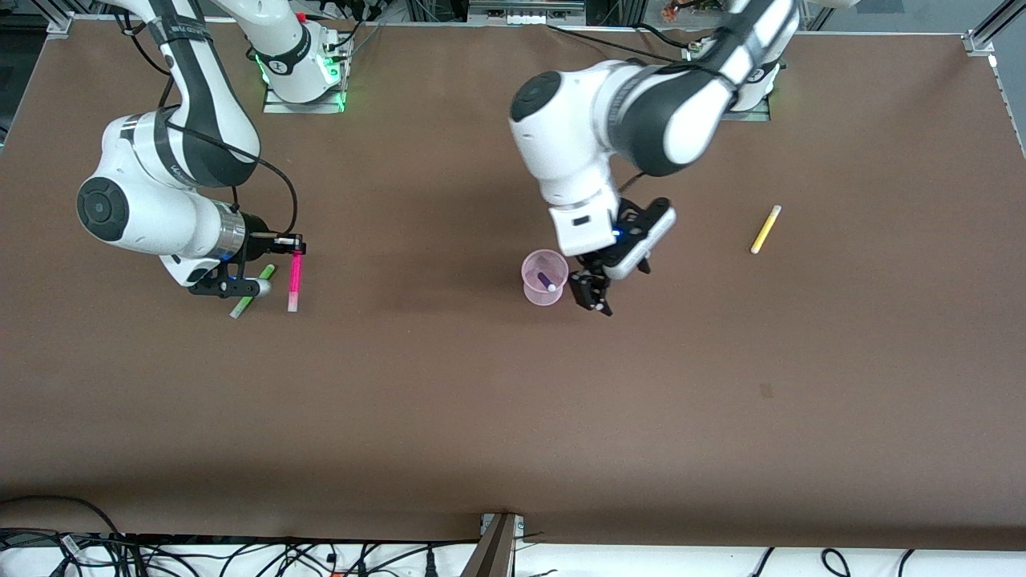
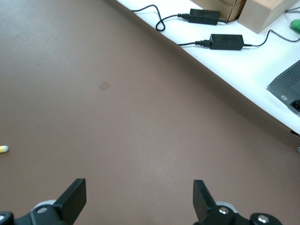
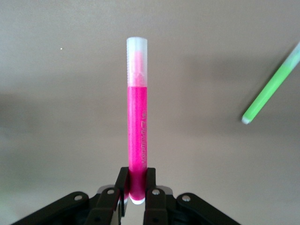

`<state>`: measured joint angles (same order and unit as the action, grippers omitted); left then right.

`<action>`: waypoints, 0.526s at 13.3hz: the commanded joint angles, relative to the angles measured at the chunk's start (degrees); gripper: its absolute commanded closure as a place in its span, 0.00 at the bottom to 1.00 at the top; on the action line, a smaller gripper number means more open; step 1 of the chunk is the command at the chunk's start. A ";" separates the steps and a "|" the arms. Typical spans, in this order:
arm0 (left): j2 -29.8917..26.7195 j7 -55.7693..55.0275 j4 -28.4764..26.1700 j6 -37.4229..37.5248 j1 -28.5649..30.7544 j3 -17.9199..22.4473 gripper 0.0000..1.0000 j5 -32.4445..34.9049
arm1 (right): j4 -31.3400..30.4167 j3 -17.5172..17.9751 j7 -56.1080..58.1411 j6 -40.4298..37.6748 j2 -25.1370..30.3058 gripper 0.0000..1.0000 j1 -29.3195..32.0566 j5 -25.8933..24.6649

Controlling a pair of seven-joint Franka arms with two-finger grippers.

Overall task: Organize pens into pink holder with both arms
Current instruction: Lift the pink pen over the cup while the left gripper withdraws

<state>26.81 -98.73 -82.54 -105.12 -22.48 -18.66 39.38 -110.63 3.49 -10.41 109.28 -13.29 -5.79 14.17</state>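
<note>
My right gripper (image 1: 297,255) (image 3: 137,185) is shut on one end of the magenta pink pen (image 1: 294,282) (image 3: 138,126), which sticks out from it well above the table. The lime green pen (image 1: 252,292) (image 3: 272,89) lies on the table beside it, partly under the right hand. My left gripper (image 1: 590,300) (image 2: 139,197) is open and empty, right beside the pink holder (image 1: 535,295). The dark purple pen (image 1: 547,281) stands in the holder. The yellow pen (image 1: 765,229) lies toward the left arm's end of the table; its tip shows in the left wrist view (image 2: 3,149).
The brown table (image 1: 481,417) spreads wide around the holder. Past its edge nearest the front camera lie cables and black power bricks (image 2: 226,41) on a white surface.
</note>
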 commanded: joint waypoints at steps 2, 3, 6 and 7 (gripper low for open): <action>-5.44 19.22 -1.22 -3.69 10.41 -0.94 0.00 -12.80 | 8.57 0.38 -12.67 -9.68 -3.66 1.00 -1.58 9.00; -6.41 25.89 -1.22 -3.69 13.05 -0.94 0.00 -16.14 | 9.28 0.38 -16.10 -10.31 -3.93 1.00 -2.46 11.56; -9.14 44.37 -1.57 -3.16 20.52 -0.76 0.00 -24.86 | 9.38 0.38 -24.55 -8.83 -5.51 1.00 -5.97 25.06; -10.01 49.11 -2.27 -3.07 22.37 -0.76 0.00 -26.36 | 9.38 0.38 -26.14 -6.73 -6.30 1.00 -7.20 30.25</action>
<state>19.32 -57.80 -82.55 -108.14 -3.22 -18.66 16.44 -102.79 4.12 -32.66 101.10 -17.20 -11.00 37.17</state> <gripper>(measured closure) 0.000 0.828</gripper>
